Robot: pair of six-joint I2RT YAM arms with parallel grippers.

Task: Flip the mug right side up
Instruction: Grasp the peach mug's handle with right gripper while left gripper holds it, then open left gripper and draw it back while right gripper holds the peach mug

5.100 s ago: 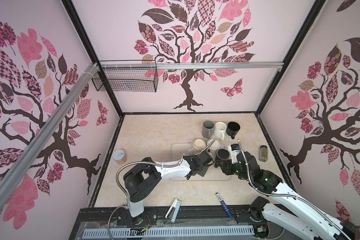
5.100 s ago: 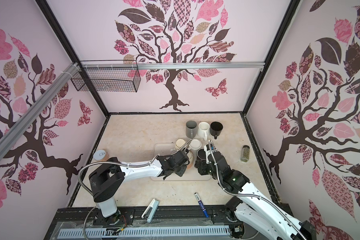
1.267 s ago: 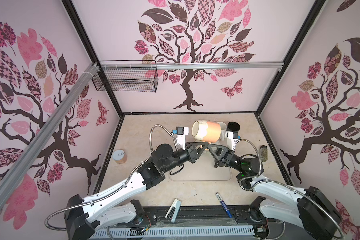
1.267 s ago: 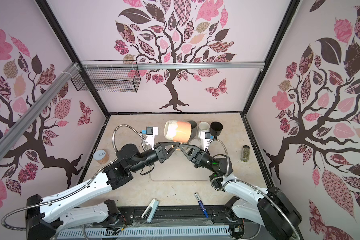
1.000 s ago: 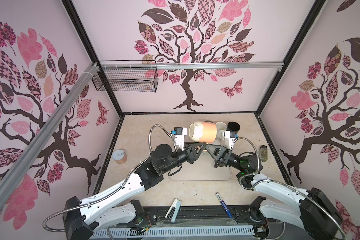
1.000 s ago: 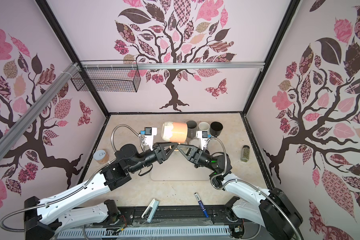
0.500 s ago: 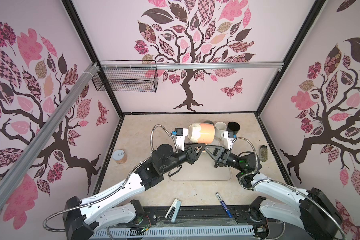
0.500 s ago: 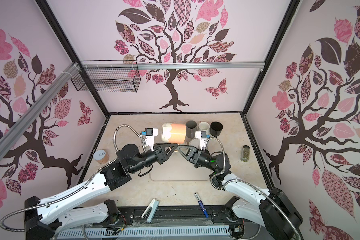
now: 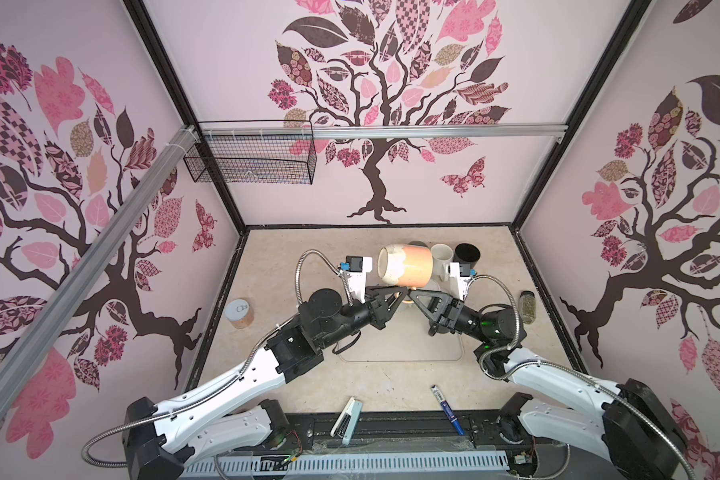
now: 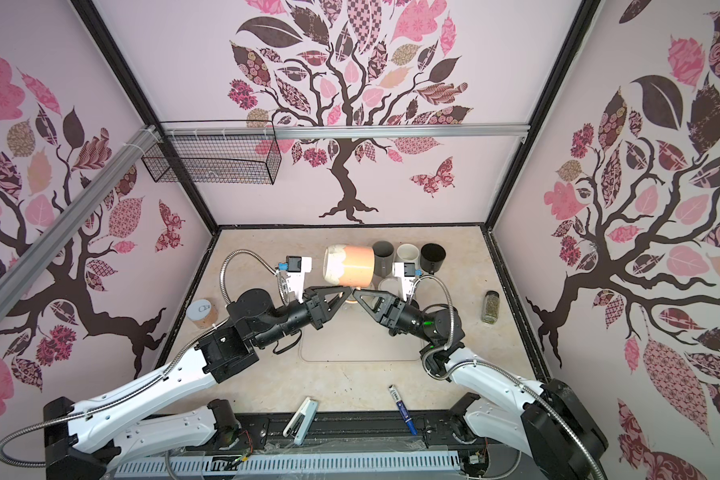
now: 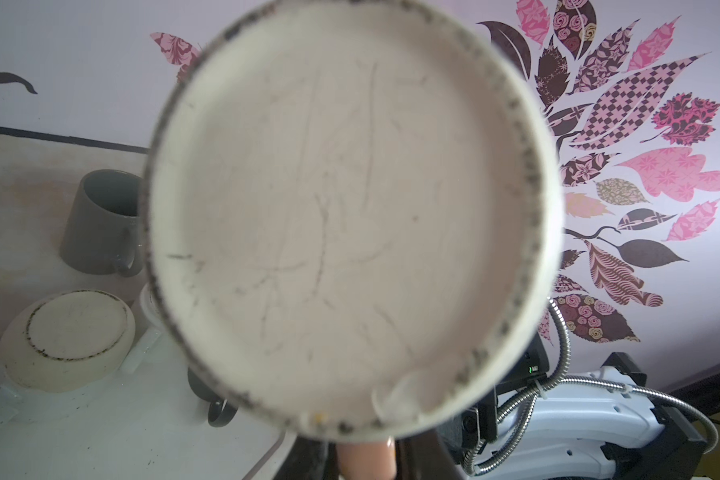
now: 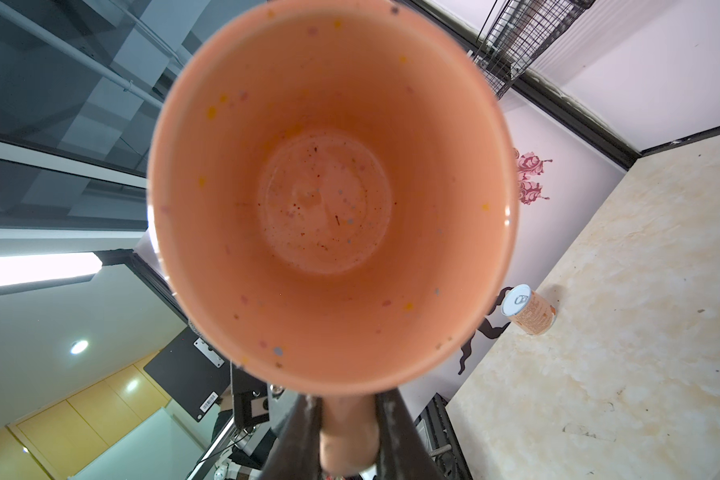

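The mug, orange with a cream base, hangs on its side high above the table, base to the left and mouth to the right. Both grippers meet under it at its handle. My left gripper is shut on the handle from the base side; the left wrist view shows the cream base and the orange handle between dark fingers. My right gripper is shut on the same handle from the mouth side; the right wrist view looks into the mug, handle pinched.
Grey, white and black mugs stand upright at the back. An upside-down cream mug sits on the clear tray. A can stands left, a spice jar right, a pen and a white device in front.
The mug has been lifted off the tray and turned onto its side. Over the last second it hardly moved and both my grippers stayed at the handle.
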